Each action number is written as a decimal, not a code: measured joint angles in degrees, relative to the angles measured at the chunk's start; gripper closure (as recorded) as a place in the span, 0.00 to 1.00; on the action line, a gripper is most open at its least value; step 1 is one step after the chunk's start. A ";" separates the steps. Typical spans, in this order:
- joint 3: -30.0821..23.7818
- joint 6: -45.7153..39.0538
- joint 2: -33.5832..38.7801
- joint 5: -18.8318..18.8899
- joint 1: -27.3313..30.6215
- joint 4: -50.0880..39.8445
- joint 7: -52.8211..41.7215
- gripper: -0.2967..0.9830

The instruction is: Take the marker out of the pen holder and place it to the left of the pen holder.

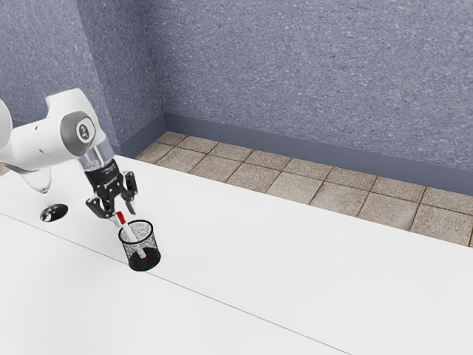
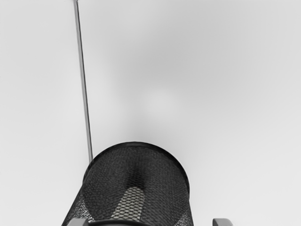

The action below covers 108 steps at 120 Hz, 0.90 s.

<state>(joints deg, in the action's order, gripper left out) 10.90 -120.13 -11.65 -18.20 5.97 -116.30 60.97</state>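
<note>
Exterior view: your gripper hangs wide open, holding nothing, above the round wire-mesh pen holder, where the slim, red-tipped white marker leans. Wrist view: the pen holder's dark lattice meets smooth white tabletop.

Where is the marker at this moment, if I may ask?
Toward the exterior view's left, the marker leans inside the mesh pen holder, its red end above the rim, near the open gripper.
</note>
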 joint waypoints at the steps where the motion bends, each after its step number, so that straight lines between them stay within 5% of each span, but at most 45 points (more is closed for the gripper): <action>1: 0.00 0.01 0.00 0.04 0.00 0.00 -0.01 0.54; 54: 0.01 0.29 0.06 0.62 0.00 0.00 -0.95 0.75; 108: 0.01 3.48 7.08 4.38 -0.78 2.25 -0.72 0.80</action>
<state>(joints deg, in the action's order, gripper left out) 10.91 -116.64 -4.57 -13.82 5.19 -114.05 60.26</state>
